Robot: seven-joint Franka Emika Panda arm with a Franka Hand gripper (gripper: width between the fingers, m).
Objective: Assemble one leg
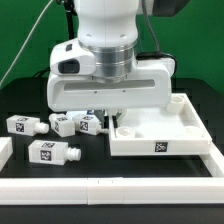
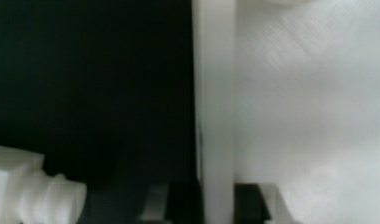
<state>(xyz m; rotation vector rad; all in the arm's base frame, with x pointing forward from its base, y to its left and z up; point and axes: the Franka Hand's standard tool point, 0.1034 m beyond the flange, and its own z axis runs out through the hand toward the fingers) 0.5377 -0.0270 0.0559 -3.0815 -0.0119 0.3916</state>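
A: Nearest, the near leg (image 1: 50,153) lies flat: white plastic, tagged block end. Farther, the far leg (image 1: 90,122), axis left-right, sits just to the exterior view's left of the gripper (image 1: 109,117).
B: Fingers?
A: Narrow, straddling the tray part's (image 1: 165,125) smooth wall; whether clamping, cannot tell.

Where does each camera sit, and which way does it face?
Exterior view: off the arm, looking slightly down across the black table; the white robot arm shows.
Wrist view: on the wrist, looking down; the pincer straddles a wall of the large white square tray.
Shared: that tray and probably one small white plastic leg.
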